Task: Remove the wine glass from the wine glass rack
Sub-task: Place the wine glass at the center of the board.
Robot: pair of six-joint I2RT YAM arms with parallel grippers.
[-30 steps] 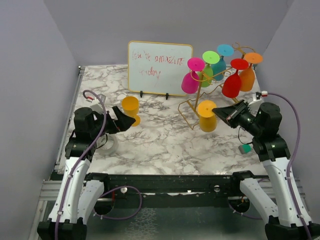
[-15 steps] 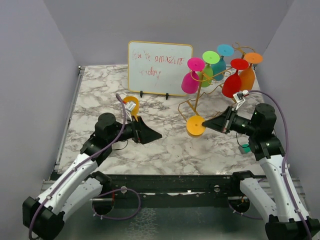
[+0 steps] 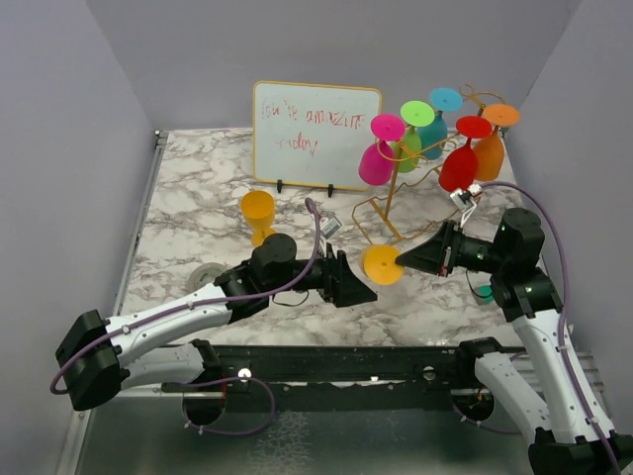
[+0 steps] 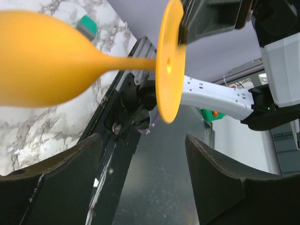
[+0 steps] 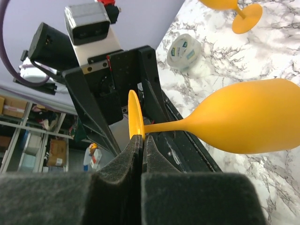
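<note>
The gold wire wine glass rack [image 3: 394, 205] stands at the back right with several coloured glasses hanging on it. My right gripper [image 3: 403, 260] [image 5: 142, 140] is shut on the foot rim of a yellow-orange wine glass [image 3: 381, 264] [image 5: 253, 122], held in the air to the left of the rack and above the table. From above only the foot disc shows. My left gripper [image 3: 362, 290] [image 4: 143, 159] is open just left of that glass. In the left wrist view the bowl [image 4: 42, 61] and the foot [image 4: 169, 61] lie ahead of its fingers [image 4: 56, 173], apart from them.
A white dry-erase board [image 3: 315, 134] stands at the back. Another orange glass [image 3: 258, 213] stands upright on the marble table [image 3: 188, 188], and a tape roll [image 3: 208, 274] lies near the left front. A small green object [image 3: 485, 293] sits by the right arm.
My right gripper has carried the yellow-orange glass left and down, away from the rack, and kept it upside down. My left arm has swung right from the standing orange glass to beside the held one.
</note>
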